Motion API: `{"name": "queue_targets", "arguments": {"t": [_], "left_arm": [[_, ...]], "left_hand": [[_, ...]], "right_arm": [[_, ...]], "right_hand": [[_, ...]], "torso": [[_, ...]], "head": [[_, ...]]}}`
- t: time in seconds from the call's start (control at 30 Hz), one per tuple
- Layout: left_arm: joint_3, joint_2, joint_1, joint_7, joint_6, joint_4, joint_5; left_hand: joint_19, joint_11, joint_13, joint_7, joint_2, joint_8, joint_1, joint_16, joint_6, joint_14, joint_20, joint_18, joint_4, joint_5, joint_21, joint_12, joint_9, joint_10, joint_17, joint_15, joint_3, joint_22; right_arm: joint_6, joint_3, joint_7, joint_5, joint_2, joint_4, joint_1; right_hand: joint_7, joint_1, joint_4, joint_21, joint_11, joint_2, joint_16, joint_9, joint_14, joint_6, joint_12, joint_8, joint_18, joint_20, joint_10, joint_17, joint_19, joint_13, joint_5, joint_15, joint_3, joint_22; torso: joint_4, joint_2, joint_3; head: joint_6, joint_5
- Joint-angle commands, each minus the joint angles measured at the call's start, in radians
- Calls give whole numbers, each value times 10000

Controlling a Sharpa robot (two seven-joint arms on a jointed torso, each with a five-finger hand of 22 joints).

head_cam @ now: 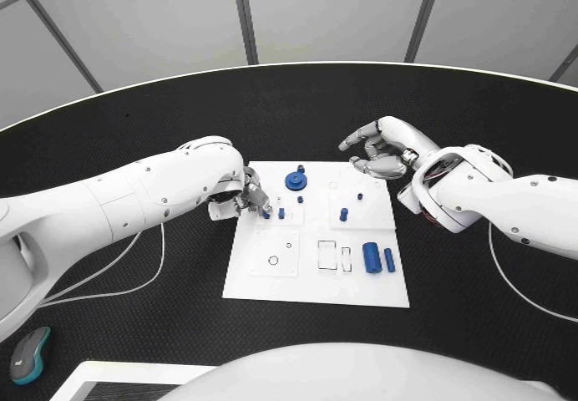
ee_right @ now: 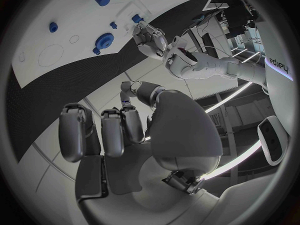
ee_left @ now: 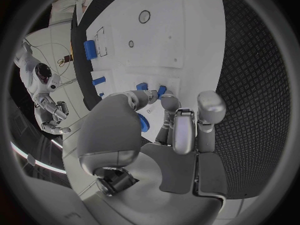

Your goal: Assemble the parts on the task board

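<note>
The white task board (head_cam: 307, 280) lies mid-table. My left hand (head_cam: 247, 196) is at its left edge, thumb and a fingertip (ee_left: 169, 102) pinching a small blue peg (ee_left: 161, 91) that stands in the board (ee_left: 187, 25), beside a second peg (head_cam: 282, 213). A blue gear (head_cam: 295, 180) sits just behind the hand on the board's far side and also shows in the right wrist view (ee_right: 103, 39). My right hand (head_cam: 383, 149) hovers over the table past the board's far right corner, fingers (ee_right: 122, 130) curled in on nothing.
More blue pegs (head_cam: 343, 215) stand mid-board. A thick blue cylinder (head_cam: 372, 257) and a thinner one (head_cam: 389, 260) lie at the right side near rectangular slots (head_cam: 327, 255). A round hole (head_cam: 273, 260) is near the left. A dark mouse-like object (head_cam: 29, 355) lies front left.
</note>
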Motion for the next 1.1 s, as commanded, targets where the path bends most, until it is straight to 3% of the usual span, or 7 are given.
{"name": "queue_targets", "arguments": {"t": [0.03,0.2,0.37,0.47,0.7,1.1], "left_arm": [[-34,11,-6,20,-75,-56,-7],[-56,16,-12,34,-144,-124,24],[-63,13,-14,15,-158,-150,83],[-64,10,-14,6,-156,-157,112],[-65,3,-15,-30,-105,-178,211],[-66,-33,-15,-16,-252,-197,257]], "left_hand": [[52,-40,-4,-33,110,-72,-7,37,-62,569,19,-54,-1475,20,26,0,31,-18,751,-73,1495,2],[33,-19,-102,-11,83,-85,-153,34,-148,564,28,-55,-1386,-33,10,-50,23,-77,745,-54,1380,-15],[4,-94,-164,-140,-259,7,-538,-16,-287,533,17,-43,-1179,-149,-46,-76,56,-96,638,-91,381,-62],[5,-120,-173,-176,-314,-26,-603,-24,-250,529,-10,-40,-1082,-152,-58,-74,16,-120,622,-120,179,-72],[32,-151,-110,-212,-698,-214,-969,-28,79,532,-50,-51,-499,-200,-90,-13,-210,-155,621,-151,-826,-87],[63,-139,-76,-197,-767,-321,-950,-27,202,535,-51,-55,173,-261,-114,-13,-369,-161,628,-146,-2099,-91]], "right_arm": [[-3,0,0,0,-5,5,0],[-4,0,-3,0,-12,11,0],[-10,0,-3,0,-13,6,0],[-13,0,-3,0,-11,3,0],[-23,0,-1,0,-8,-5,0],[-36,0,-6,0,-12,-10,0]], "right_hand": [[39,-60,-17,-45,15,18,-16,-12,753,28,-16,-58,112,40,-25,1400,383,675,31,45,-15,1414],[39,-41,-35,-50,15,19,-16,-15,753,33,-13,-65,113,41,-25,1401,382,677,34,44,-8,1412],[39,-41,-35,-50,15,19,-16,-15,753,33,-13,-65,113,41,-25,1401,382,677,34,44,-8,1412],[41,-43,-37,-66,17,14,-26,-17,749,31,-31,-69,118,41,-39,1382,375,660,33,45,-10,1401],[41,-43,-37,-66,17,14,-26,-17,749,31,-31,-69,118,41,-39,1382,375,660,33,45,-10,1401],[46,-52,-34,-76,20,5,-34,-20,745,23,-47,-76,120,42,-53,1368,371,644,31,46,-16,1394]], "torso": [[2,10,-2],[12,0,-4],[10,3,-7],[10,4,-5],[9,-3,1],[10,-5,7]], "head": [[1,-24],[1,-32],[1,-30],[1,-33],[1,-29],[1,-23]]}}
